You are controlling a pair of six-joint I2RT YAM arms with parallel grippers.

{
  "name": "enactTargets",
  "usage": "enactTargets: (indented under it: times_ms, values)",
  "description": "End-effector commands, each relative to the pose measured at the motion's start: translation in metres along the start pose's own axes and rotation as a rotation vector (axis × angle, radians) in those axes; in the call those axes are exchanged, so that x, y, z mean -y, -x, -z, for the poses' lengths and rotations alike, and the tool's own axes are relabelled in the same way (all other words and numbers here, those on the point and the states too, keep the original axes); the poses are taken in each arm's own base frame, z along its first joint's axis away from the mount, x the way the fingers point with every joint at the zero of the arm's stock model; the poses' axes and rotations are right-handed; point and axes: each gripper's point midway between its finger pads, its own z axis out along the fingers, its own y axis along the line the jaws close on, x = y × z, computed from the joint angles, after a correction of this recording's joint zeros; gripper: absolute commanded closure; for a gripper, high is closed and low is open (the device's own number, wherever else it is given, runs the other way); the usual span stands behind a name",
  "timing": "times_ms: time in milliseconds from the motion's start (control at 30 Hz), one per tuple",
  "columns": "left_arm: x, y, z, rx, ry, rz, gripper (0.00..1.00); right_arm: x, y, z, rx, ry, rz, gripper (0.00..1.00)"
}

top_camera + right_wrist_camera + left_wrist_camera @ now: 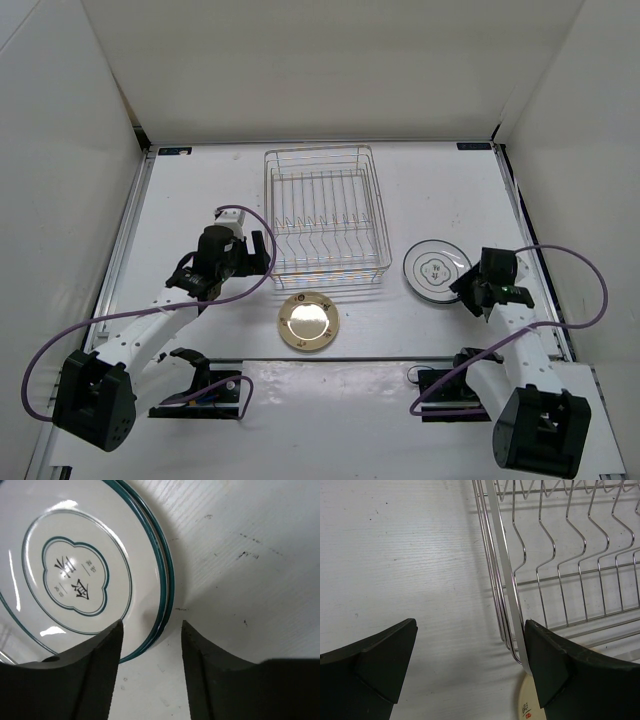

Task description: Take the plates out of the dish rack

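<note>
Dish rack (325, 212), tan plate (309, 322), 2 stacked white plates (436, 270)

White left arm (145, 335) and right arm (525, 345), black joints and bases, looping purple cables (240, 208), matte black wedge-shaped fingers (375, 665)

Your left jaws stand wide over bare tabletop (200, 190) at the rack's (270, 215) 7 o'clock corner. The corner wire sits tight against the right-hand finger, touching or just short, so nothing passes on that side. Toward 9 and 12 o'clock the tabletop is free up to the side wall (70, 150). At 5 o'clock from those jaws the tan plate (309, 322) lies flat, with a narrow lane between it and the rack's near edge. Your right jaws, parted, straddle the rim of the white plates (432, 268) at their 4 o'clock; the outer finger has bare tabletop under it. A slim gap separates these plates from the rack. Inside it, upright dividers (325, 218) leave only narrow slots.
</note>
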Motion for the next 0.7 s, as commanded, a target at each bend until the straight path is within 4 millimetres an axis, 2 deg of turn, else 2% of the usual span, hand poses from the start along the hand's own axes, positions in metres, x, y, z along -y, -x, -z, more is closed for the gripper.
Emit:
enactTargets:
  times_ms: [0, 33, 67, 100, 133, 167, 233, 267, 333, 400, 433, 567, 600, 667]
  values:
    - [0.001, 0.007, 0.002, 0.017, -0.004, 0.013, 0.01, -0.016, 0.028, 0.021, 0.075, 0.037, 0.026, 0.44]
    - [0.0, 0.006, 0.001, 0.014, -0.003, 0.013, 0.01, -0.008, 0.026, 0.025, 0.066, 0.005, 0.05, 0.37]
    - [0.0, 0.007, 0.001, 0.016, -0.002, 0.014, 0.01, -0.012, 0.038, 0.037, 0.09, -0.001, 0.06, 0.26]
    - [0.0, 0.007, 0.001, 0.016, -0.002, 0.015, 0.01, -0.007, 0.049, 0.046, 0.145, -0.027, 0.069, 0.21]
    - [0.001, 0.007, 0.002, 0.016, -0.004, 0.014, 0.01, -0.003, 0.049, 0.052, 0.142, -0.049, 0.079, 0.17]
    - [0.0, 0.007, 0.002, 0.014, -0.003, 0.013, 0.01, -0.008, 0.058, 0.062, 0.167, -0.036, 0.108, 0.1]
    - [0.0, 0.007, 0.002, 0.016, -0.002, 0.015, 0.01, -0.014, 0.061, 0.08, 0.166, -0.004, 0.114, 0.1]
    - [-0.001, 0.006, 0.002, 0.012, 0.0, 0.016, 0.01, -0.016, 0.059, 0.083, 0.157, 0.014, 0.122, 0.1]
    - [-0.001, 0.006, 0.002, 0.012, 0.004, 0.016, 0.01, -0.034, 0.049, 0.096, 0.125, 0.142, 0.139, 0.1]
    - [-0.003, 0.006, 0.003, 0.013, 0.014, 0.019, 0.01, -0.043, 0.044, 0.106, 0.145, 0.236, 0.177, 0.1]
    - [-0.004, 0.006, 0.004, 0.013, 0.018, 0.016, 0.01, -0.053, 0.034, 0.112, 0.099, 0.313, 0.207, 0.1]
    - [-0.007, 0.01, 0.011, 0.025, 0.035, 0.012, 0.01, -0.057, 0.022, 0.129, 0.069, 0.381, 0.269, 0.1]
    - [-0.007, 0.02, 0.018, 0.045, 0.043, 0.012, 0.01, -0.06, 0.021, 0.134, 0.069, 0.405, 0.305, 0.1]
    - [-0.011, 0.02, 0.025, 0.03, 0.075, 0.02, 0.01, -0.061, 0.022, 0.137, 0.076, 0.411, 0.321, 0.1]
